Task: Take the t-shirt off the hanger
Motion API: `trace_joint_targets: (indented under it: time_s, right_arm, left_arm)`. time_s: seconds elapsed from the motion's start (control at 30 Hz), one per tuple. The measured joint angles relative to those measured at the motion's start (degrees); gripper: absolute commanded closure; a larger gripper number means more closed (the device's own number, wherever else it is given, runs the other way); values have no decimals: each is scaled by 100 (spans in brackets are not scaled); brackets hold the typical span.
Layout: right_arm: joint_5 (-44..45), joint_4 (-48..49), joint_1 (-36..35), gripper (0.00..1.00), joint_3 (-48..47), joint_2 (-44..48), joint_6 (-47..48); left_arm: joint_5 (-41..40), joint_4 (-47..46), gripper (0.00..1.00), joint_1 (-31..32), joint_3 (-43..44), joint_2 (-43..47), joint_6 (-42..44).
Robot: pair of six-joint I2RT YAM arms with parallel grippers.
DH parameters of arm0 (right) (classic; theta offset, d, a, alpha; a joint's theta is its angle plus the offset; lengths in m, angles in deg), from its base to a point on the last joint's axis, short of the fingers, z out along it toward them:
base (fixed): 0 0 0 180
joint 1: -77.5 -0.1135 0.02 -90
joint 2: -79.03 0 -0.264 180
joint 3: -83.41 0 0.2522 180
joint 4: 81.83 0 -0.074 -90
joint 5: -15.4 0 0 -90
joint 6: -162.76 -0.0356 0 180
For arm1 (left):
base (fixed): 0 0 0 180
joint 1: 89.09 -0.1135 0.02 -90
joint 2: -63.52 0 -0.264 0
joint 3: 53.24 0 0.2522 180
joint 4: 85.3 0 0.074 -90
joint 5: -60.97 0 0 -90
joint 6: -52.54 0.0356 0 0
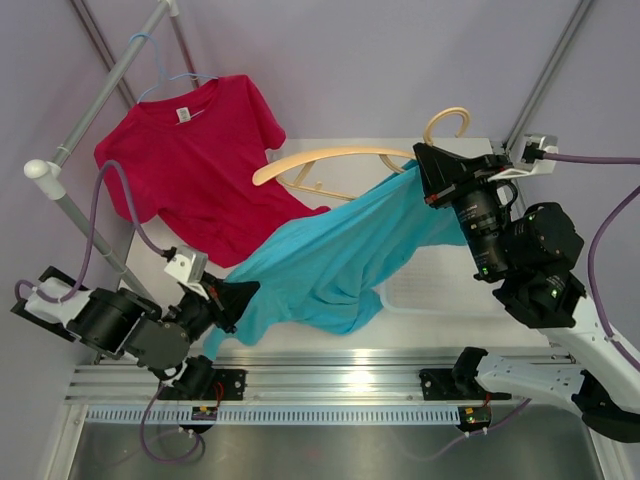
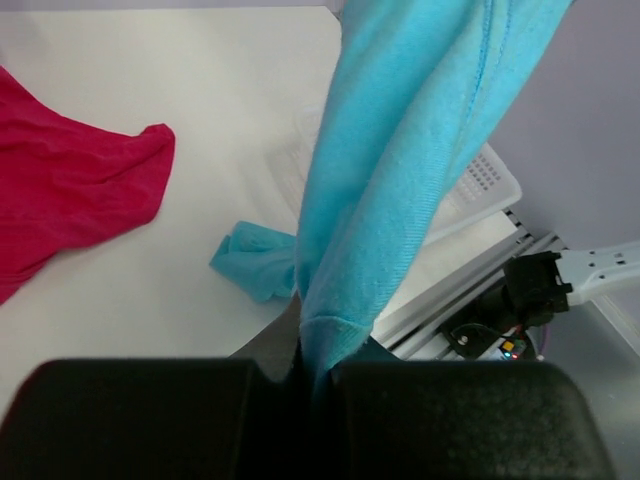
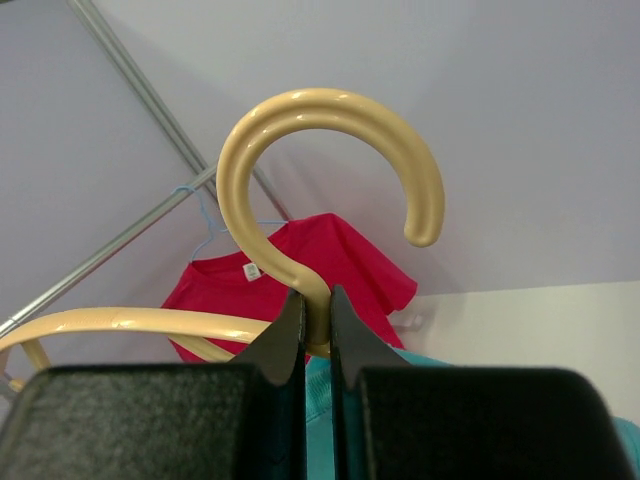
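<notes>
Stretching over the middle of the worktop in the top view, the teal t-shirt runs from the cream hanger near the far right corner to the left gripper at the front left. Its wrist view shows that claw clamped on bunched cloth. The right wrist view shows the right gripper pinched on the neck of the hook; it should hold firm while the left draws the cloth off the covered arm.

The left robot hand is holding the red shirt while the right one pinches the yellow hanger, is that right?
Not quite. The left gripper is shut on the blue t-shirt, not the red one, as the left wrist view shows. The red t-shirt hangs on the rack. The right gripper does pinch the yellow hanger.
</notes>
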Motion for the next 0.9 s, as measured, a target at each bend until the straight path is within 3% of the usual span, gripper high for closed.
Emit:
trace_joint_targets:
  time_s: [0.23,0.6,0.8,0.9]
  right_arm:
    - [-647,385,11,100,-13,-114,-977]
    - [-1373,715,22,100,-382,-166,-2107]
    - [-1373,398,24,100,-293,278,-2247]
    - [-1174,116,26,100,46,914,-2192]
  left_arm:
    - [-238,-9,100,0,-385,-555,-170]
    - [-323,-190,100,-127,-256,-1810,11]
    - [363,-190,100,-1899,-90,-2153,-87]
    - [402,-140,100,-2417,-17,-2173,-74]
